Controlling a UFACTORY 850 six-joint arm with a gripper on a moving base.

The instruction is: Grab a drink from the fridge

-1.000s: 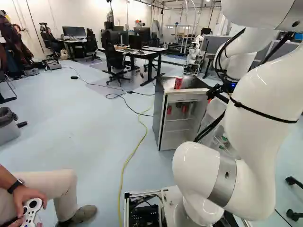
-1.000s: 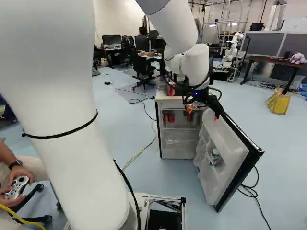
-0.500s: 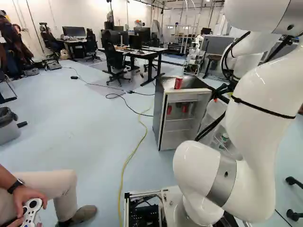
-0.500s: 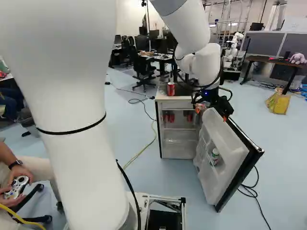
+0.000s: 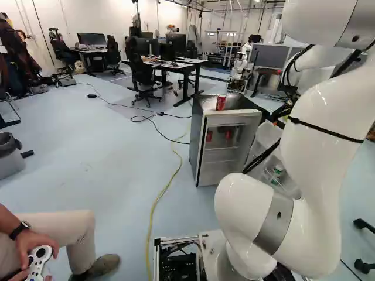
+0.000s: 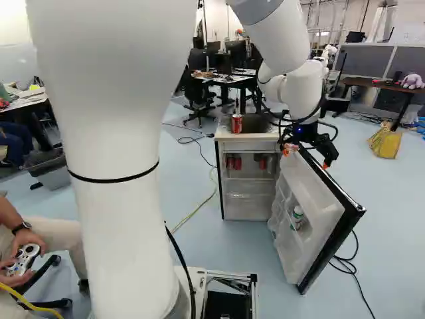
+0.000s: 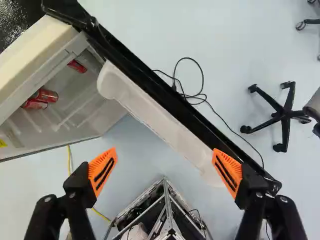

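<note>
- Right base view: the black two-fingered claw (image 6: 307, 157) with orange pads hangs by the top edge of the swung-out, white-lined fridge door (image 6: 315, 189).
- Wrist view: the claw (image 7: 164, 152) is released, fingers spread well apart above that door.
- Red metal cans (image 6: 237, 163) sit inside the small black-and-white fridge (image 5: 198, 140).
- Another red can (image 6: 236, 123) stands upright on top.
- A white-and-green bottle (image 6: 297, 214) sits in the door's shelf.

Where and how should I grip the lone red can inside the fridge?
I'd take the lone red can by its round side wall, fingers either side, coming level through the open front. It looks upright, the fridge top blocks it from above, and its gap from the paired cans should admit a finger.
</note>
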